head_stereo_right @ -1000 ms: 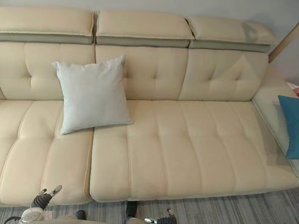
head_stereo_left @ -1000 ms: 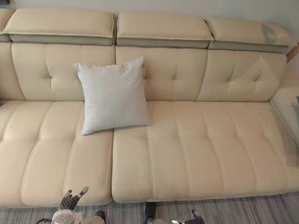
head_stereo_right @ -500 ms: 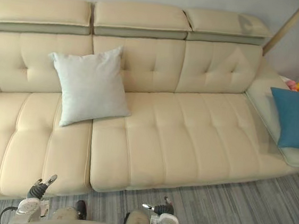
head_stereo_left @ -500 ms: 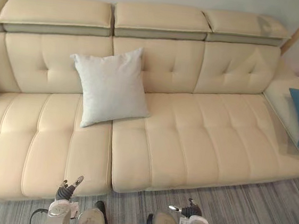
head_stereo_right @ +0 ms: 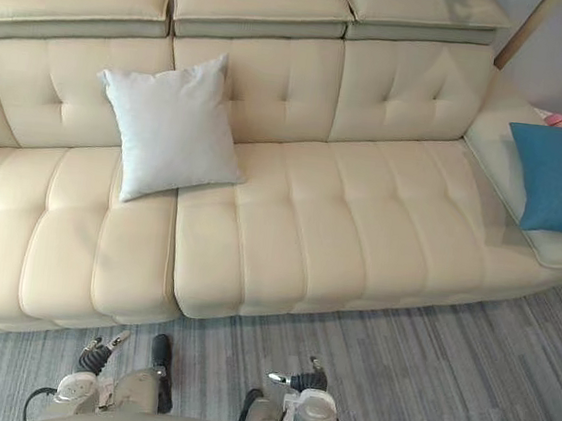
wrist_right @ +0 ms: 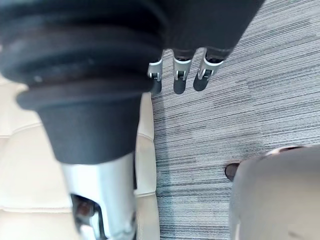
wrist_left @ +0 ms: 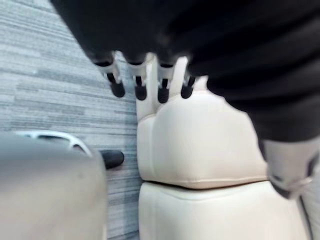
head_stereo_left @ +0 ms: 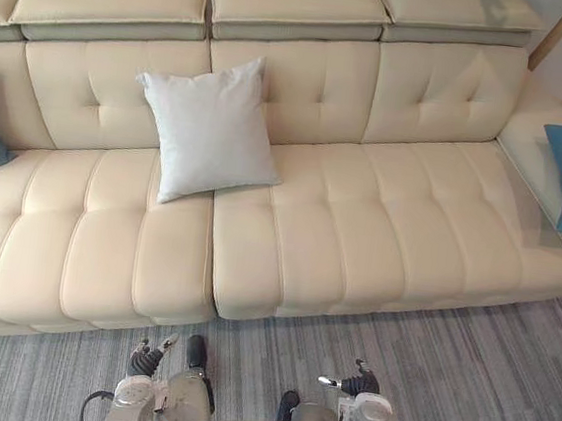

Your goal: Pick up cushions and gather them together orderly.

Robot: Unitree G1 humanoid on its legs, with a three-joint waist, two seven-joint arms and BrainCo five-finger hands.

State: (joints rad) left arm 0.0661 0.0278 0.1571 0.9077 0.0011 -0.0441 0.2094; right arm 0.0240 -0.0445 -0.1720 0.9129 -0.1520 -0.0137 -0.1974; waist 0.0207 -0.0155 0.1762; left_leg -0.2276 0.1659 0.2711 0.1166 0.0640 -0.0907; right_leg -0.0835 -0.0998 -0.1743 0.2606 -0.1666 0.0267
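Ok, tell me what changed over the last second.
The camera moved: the sofa sits higher in view and more floor shows. Nothing was taken or let go. The white cushion leans against the sofa's back as before, and the blue cushion lies at the right end. The left robot hand and right robot hand stay low, open and empty.
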